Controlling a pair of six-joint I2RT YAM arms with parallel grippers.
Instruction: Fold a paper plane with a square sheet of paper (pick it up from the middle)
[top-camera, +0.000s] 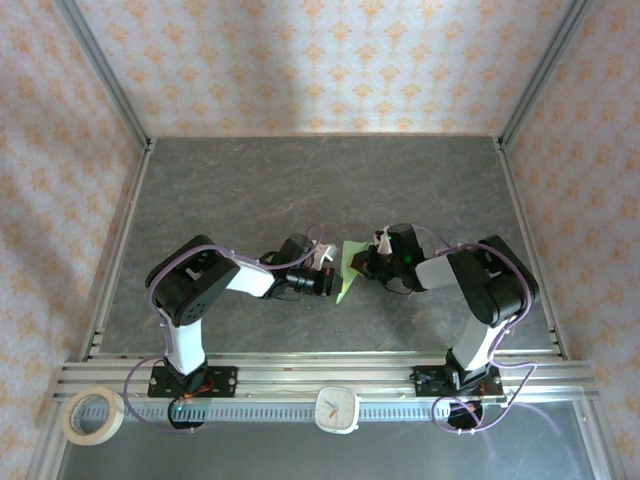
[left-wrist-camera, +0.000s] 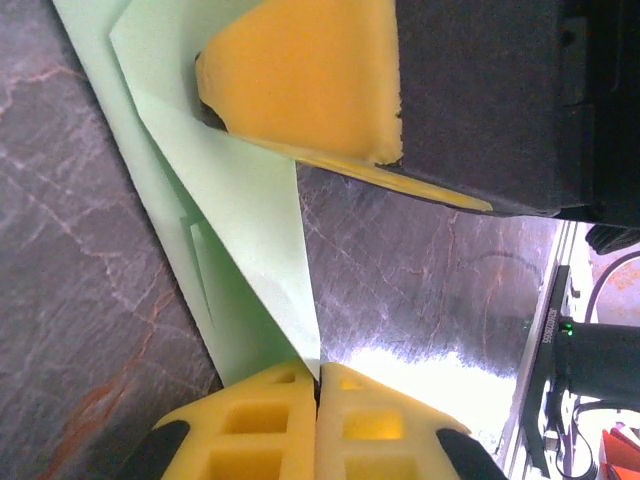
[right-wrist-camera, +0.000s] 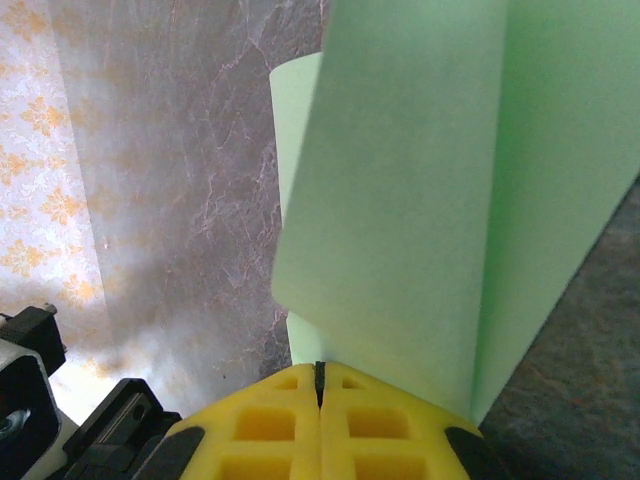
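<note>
Presently | item: thin pale green matte paper sheet (top-camera: 349, 263), partly folded, diagonal flaps creased | place: lying on middle of dark grey stone-look table (top-camera: 250, 190) | left gripper (left-wrist-camera: 318, 400): clenched on sheet's edge | right gripper (right-wrist-camera: 320, 385): clenched on sheet | judged outstanding: dart shape unfinished, further folds needed

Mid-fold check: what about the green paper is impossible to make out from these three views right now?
- Top view: the pale green folded paper sheet is too small and partly under the right arm's black wrist, so its folds are unreadable.
- Left wrist view: a yellow pad of the right pincer hides the sheet's upper part.
- Right wrist view: the top and right edges cut the sheet off.
</note>
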